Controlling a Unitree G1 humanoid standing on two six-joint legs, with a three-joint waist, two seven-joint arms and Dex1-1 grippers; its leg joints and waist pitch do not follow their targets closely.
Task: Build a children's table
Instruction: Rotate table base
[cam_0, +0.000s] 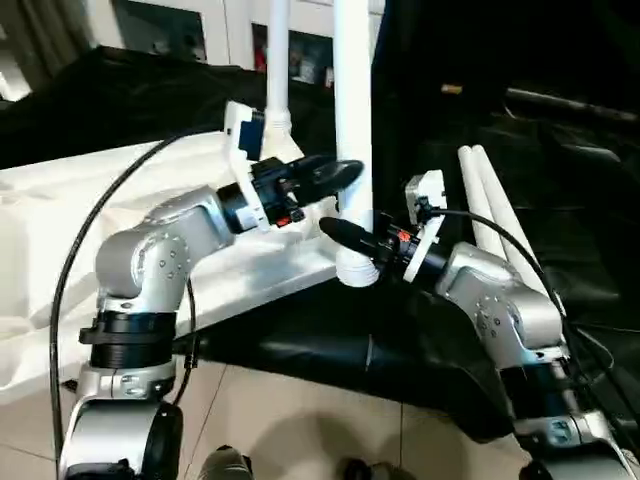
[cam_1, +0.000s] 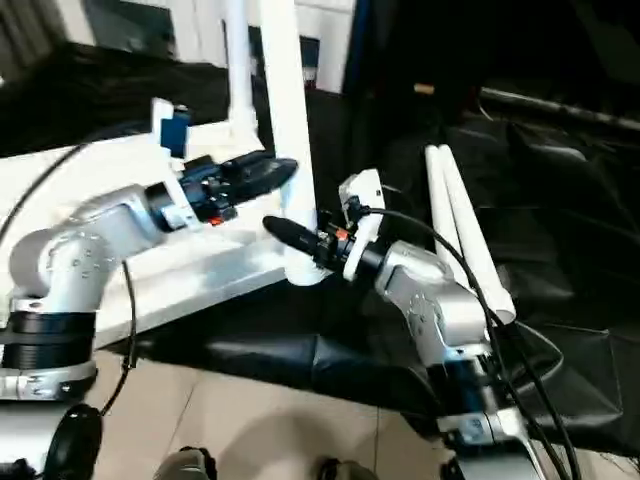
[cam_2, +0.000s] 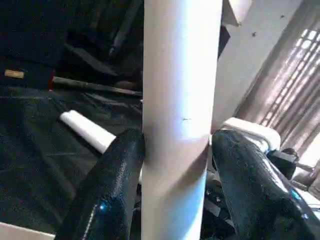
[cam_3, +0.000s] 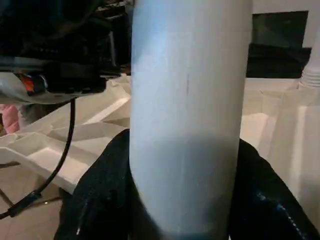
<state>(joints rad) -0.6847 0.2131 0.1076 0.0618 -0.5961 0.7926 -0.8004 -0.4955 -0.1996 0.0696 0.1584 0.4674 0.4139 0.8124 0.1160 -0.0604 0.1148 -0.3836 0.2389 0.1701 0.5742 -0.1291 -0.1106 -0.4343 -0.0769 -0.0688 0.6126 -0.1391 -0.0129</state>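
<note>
The white plastic rectangular table top (cam_0: 60, 215) lies underside up on a surface draped in black cloth (cam_0: 420, 350), its ribbed moulding facing the camera. One long white tapered tube leg (cam_0: 352, 130) is held upright by the top's near corner, its lower end in the air, not yet in the round corner socket (cam_0: 353, 270). The right gripper (cam_0: 345, 237) pinches this leg low down, one black finger on each side of it. Higher on the same leg, the left gripper (cam_0: 340, 172) has its fingers (cam_2: 107, 190) spread around the tube, with a gap showing on one side. A second white leg (cam_0: 277, 60) stands upright at the farther corner. Two more white tube legs (cam_0: 495, 215) lie side by side on the cloth to the right.
</note>
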